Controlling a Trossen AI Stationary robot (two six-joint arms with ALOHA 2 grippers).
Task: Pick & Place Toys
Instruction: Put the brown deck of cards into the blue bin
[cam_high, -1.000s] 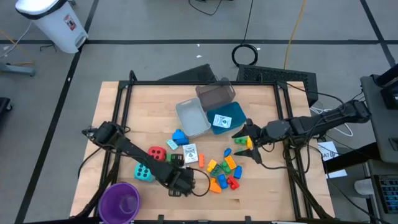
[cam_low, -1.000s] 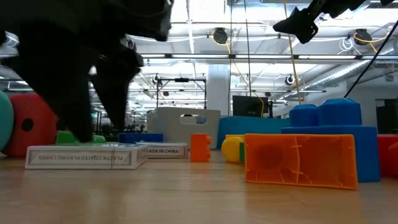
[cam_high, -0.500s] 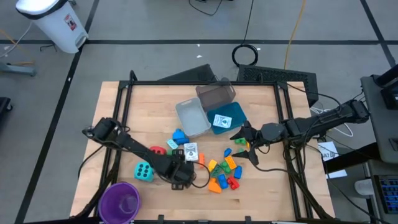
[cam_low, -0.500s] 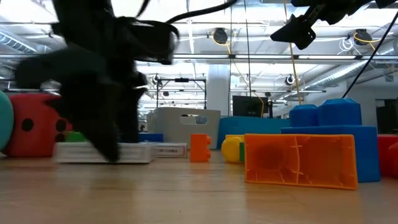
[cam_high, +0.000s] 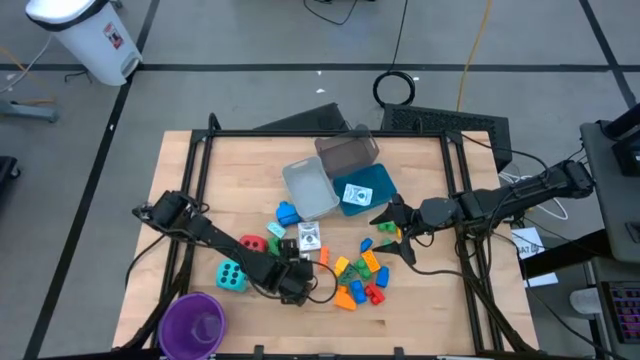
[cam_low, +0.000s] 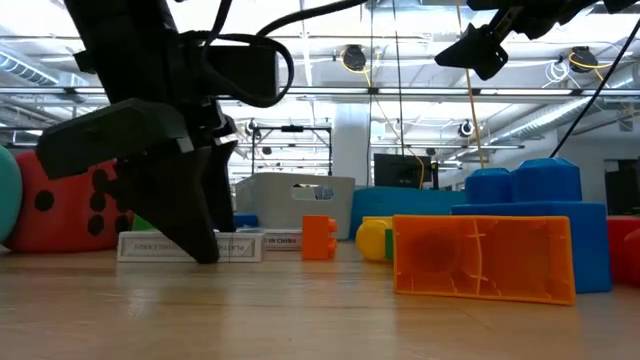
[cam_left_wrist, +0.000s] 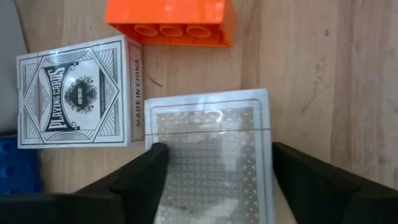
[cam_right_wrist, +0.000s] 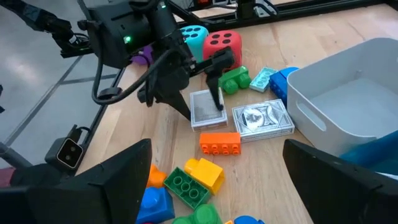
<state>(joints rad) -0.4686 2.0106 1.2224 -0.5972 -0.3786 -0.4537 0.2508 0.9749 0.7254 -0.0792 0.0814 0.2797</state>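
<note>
My left tool straddles a wrapped card deck at lower centre of the counter, fingers spread, not yet clamped. My right tool hangs released right of centre.

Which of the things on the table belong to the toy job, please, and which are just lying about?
Job: card packs; orange brick; red die; cyan die; brick pile.
Lying about: purple cup; grey tray; blue tray.
</note>
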